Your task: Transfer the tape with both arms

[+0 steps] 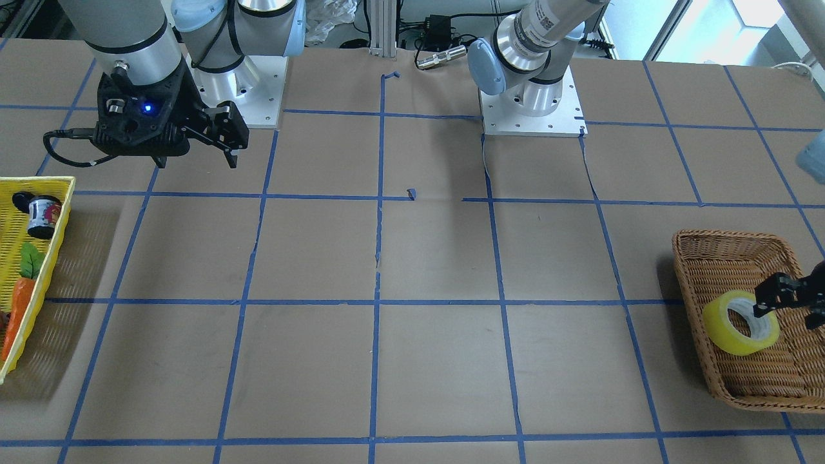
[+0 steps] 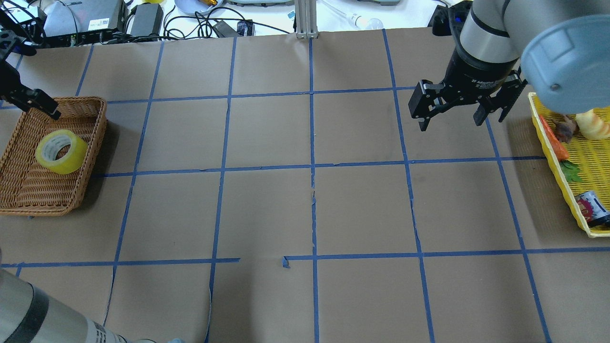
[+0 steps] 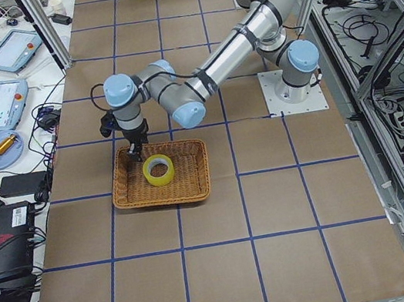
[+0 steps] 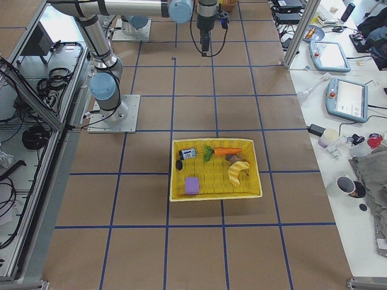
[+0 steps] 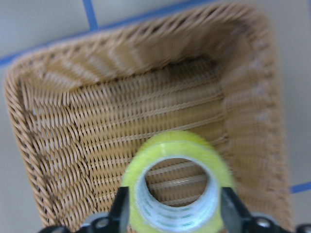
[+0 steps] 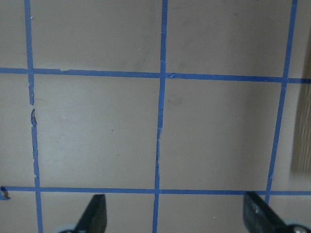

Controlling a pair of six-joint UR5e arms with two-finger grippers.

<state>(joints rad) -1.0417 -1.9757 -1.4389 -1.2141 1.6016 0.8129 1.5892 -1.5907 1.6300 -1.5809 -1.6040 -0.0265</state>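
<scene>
Brown paper covers the table [image 2: 362, 209]; above it hangs the right gripper [image 2: 450, 124], jaws spread wide, empty. The wicker basket [image 2: 33, 190] lies below the left gripper [image 5: 173, 204], whose jaws are likewise spread and hold nothing. The tape [image 2: 74, 155] rests in the basket, framed between the left fingers [image 5: 120, 208], apparently just beneath them.

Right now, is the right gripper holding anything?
No, the right gripper has its fingers spread wide over the bare paper-covered table, with nothing between them.
</scene>
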